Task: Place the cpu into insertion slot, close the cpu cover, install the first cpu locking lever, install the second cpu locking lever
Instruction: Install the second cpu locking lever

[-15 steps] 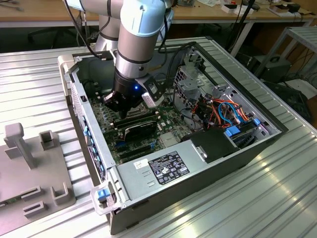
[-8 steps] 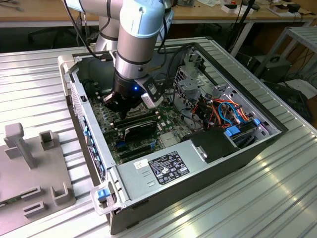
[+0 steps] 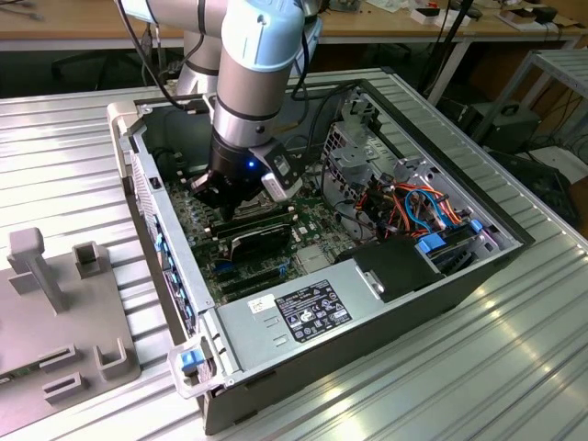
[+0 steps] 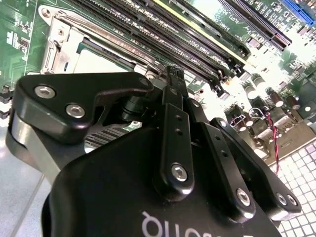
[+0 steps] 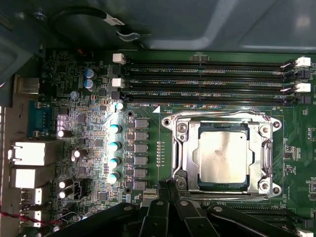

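First wrist view: the cpu (image 5: pixel 223 157) is seated in the insertion slot (image 5: pixel 197 183), the cpu cover (image 5: pixel 222 121) is lowered around it; the gripper (image 5: pixel 165 190), pressed together, is held beside the cover, and lever progress cannot be told.

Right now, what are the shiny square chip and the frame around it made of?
The chip looks like brushed silvery metal: it gives a soft, dull shine. The frame around it looks like brighter bare metal, probably steel, with sharp glints and stamped edges. The board underneath is green with a glossy coat.
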Motion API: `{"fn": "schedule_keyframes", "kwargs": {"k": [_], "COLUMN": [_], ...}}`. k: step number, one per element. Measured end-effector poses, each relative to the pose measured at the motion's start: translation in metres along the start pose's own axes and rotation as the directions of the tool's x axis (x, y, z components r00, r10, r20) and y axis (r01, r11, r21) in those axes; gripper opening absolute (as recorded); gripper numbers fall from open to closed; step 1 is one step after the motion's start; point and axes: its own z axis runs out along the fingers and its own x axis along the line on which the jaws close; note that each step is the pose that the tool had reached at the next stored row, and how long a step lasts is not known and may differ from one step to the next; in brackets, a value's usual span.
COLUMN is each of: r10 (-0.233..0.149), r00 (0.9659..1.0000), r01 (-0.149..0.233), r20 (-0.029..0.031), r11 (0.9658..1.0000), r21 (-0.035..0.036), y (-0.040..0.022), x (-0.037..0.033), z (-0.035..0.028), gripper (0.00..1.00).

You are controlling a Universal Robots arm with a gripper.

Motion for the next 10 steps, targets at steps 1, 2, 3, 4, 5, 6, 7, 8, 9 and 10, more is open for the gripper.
{"fn": "schedule_keyframes", "kwargs": {"k": [1,2,3,4,5,6,7,8,9,10], "r10": [0.0,0.0,0.0,0.0,0.0,0.0,0.0,0.0,0.0,0.0], "r00": [1.0,1.0,1.0,1.0,1.0,1.0,1.0,1.0,1.0,1.0], "r01": [0.0,0.0,0.0,0.0,0.0,0.0,0.0,0.0,0.0,0.0], "r20": [0.0,0.0,0.0,0.0,0.0,0.0001,0.0001,0.0001,0.0001,0.0], "r11": [1.0,1.0,1.0,1.0,1.0,1.0,1.0,1.0,1.0,1.0], "r21": [-0.0001,-0.0001,-0.0003,-0.0005,-0.0009,-0.0021,-0.0022,-0.0022,-0.0022,-0.0022], "y": [0.0,0.0,0.0,0.0,0.0,0.0,0.0,0.0,-0.0001,-0.0001], "x": [0.0,0.0,0.0,0.0,0.0,0.0,-0.0001,0.0,0.0,0.0], "z": [0.0002,0.0004,0.0006,0.0008,0.0009,0.001,0.001,0.001,0.001,0.001], "gripper": [0.11,0.11,0.11,0.11,0.11,0.11,0.11,0.11,0.11,0.11]}}
